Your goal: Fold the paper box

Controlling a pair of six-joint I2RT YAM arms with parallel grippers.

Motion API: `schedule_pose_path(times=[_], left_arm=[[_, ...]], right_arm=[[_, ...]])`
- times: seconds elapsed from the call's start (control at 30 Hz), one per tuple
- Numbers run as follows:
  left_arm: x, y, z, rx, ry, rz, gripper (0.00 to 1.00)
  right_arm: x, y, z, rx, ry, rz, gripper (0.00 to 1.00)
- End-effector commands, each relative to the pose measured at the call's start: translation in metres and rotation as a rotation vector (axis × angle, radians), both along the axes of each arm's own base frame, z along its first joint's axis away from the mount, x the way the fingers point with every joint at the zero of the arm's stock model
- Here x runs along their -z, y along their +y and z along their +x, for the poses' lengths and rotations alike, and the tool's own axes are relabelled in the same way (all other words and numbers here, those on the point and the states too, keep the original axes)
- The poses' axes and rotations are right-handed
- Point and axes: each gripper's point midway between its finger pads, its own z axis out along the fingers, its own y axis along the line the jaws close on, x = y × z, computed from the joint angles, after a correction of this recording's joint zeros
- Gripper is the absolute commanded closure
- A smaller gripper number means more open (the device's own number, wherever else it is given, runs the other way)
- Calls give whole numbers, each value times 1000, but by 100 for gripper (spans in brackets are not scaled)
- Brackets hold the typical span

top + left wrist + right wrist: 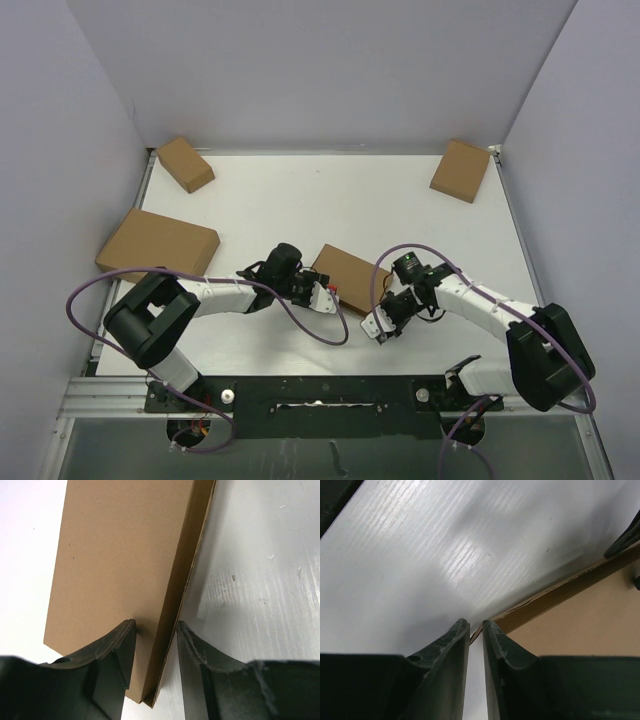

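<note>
Four cardboard boxes on the table (300, 200), one of them mine to fold: the box (352, 270) lies at the middle, between my two grippers. The far-left box (185, 163), the left box (157, 245) and the far-right box (460, 170) sit closed, well apart from it

Progress, as I judge it: walls up, lid (115, 555) down and flat. A dark seam runs along the side wall (182, 570), so a last tuck or press seems left

Left gripper (322, 297): jaws part open astride the box's near left edge, one finger over the lid, one beside the wall. Pinching or not, I cannot tell

Right gripper (378, 330): just off the near right corner, jaws almost together, a slit between. Whether cardboard is caught there, I cannot tell

Top view alone shows all four boxes; only the wrist views show the seam and the jaws
</note>
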Motion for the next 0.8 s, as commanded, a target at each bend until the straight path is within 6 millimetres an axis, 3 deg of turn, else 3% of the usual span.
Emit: schedule_pose_path(times=[0.0, 0.47, 0.77], left_arm=[[18, 3, -15, 20, 63, 33, 64], [20, 3, -16, 23, 74, 39, 64], [20, 4, -18, 26, 77, 39, 64]], right_arm=[[3, 3, 2, -4, -7, -7, 81], [6, 2, 9, 19, -26, -43, 84], [-2, 0, 19, 61, -69, -28, 78]])
